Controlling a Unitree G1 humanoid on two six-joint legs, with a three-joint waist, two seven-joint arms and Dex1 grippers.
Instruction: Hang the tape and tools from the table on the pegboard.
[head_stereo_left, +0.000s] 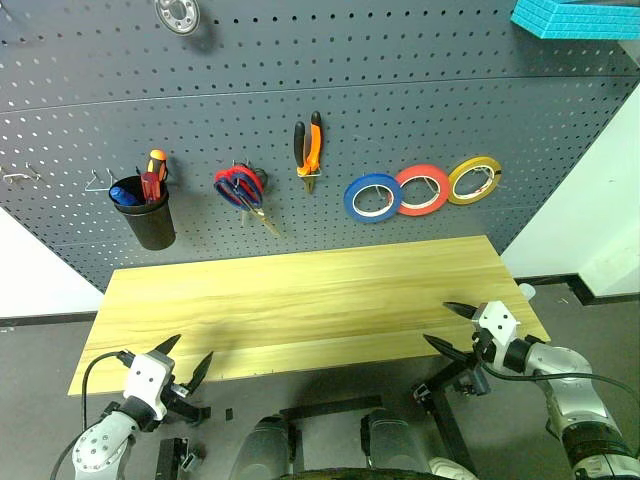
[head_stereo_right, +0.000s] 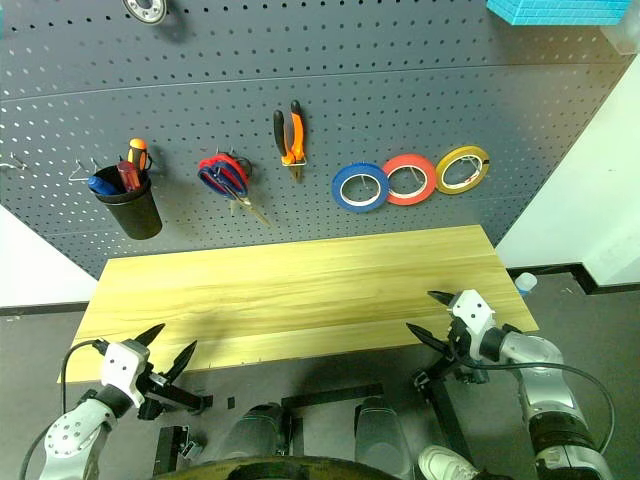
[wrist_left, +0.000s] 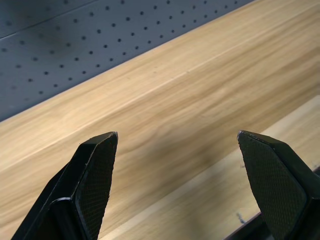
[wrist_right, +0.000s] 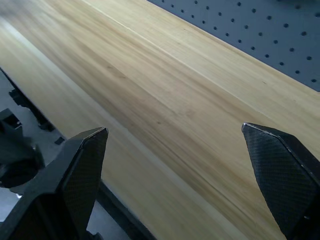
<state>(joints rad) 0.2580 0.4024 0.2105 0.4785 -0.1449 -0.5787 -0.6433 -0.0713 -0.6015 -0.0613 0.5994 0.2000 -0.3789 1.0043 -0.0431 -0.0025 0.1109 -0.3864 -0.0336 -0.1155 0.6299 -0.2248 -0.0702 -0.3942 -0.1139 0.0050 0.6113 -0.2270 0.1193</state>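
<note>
Tape (head_stereo_left: 372, 197) and pliers (head_stereo_left: 309, 148) hang on pegboard (head_stereo_left: 420, 110), table (head_stereo_left: 300, 300) bare, so left gripper (head_stereo_left: 186, 362) and right gripper (head_stereo_left: 447, 327) rest spread, empty.

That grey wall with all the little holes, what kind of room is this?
Probably a workshop: the dark grey pegboard holds orange-and-black-handled pliers and blue, red and yellow rolls of tape, above a light wooden table.

My two head eyes are looking forward and down over the table (head_stereo_left: 300, 300) to the far pegboard (head_stereo_left: 400, 110), sharing nearly the same scene; my wrist cameras are sitting close over the table's near edge, facing the pegboard.
</note>
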